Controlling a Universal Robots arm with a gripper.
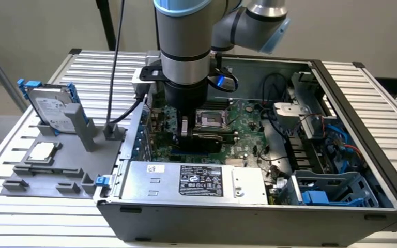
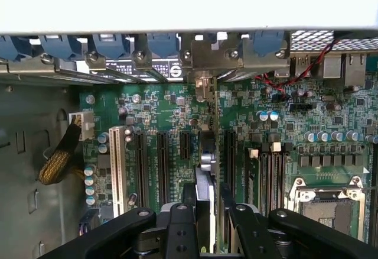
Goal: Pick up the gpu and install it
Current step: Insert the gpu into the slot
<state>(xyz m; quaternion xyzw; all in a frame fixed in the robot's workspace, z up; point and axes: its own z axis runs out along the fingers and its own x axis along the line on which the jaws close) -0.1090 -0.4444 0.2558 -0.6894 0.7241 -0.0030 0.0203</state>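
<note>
The gripper [image 2: 205,223] is lowered into the open case [image 1: 364,98] over the motherboard [image 2: 177,111], its fingers [image 2: 180,226] clamped on the top edge of the gpu [image 2: 205,182]. The gpu stands on edge, in line with the expansion slots [image 2: 162,161], its bracket end toward the rear slot openings. This orientation suits seating it in a slot.

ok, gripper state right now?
Gripper: shut on the gpu, which stands on edge over the motherboard slots inside the case.
</note>
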